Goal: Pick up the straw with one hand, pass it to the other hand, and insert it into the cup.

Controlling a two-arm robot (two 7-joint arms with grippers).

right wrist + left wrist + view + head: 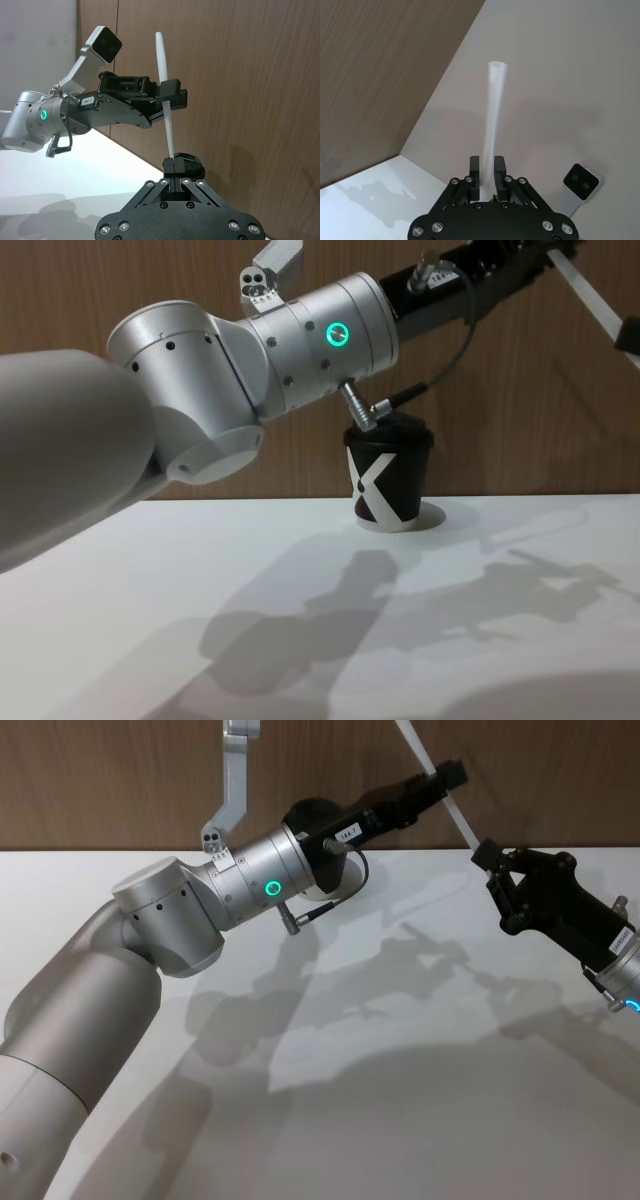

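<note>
Left claw [441, 775] and right claw [487, 852] both tight on straw [459, 815], white X on black cup [388, 485] beyond

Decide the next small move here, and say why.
Probably the right gripper should open its jaws and let go. Both grippers look shut on the straw in mid-air, with the left gripper higher up it, so the left could carry it alone to the cup.

You've got one clear sign: big white X [372, 486] on the cup [398, 455]. Small white label [350, 832] on left gripper [448, 777], above cup, has digits, not surely readable.
</note>
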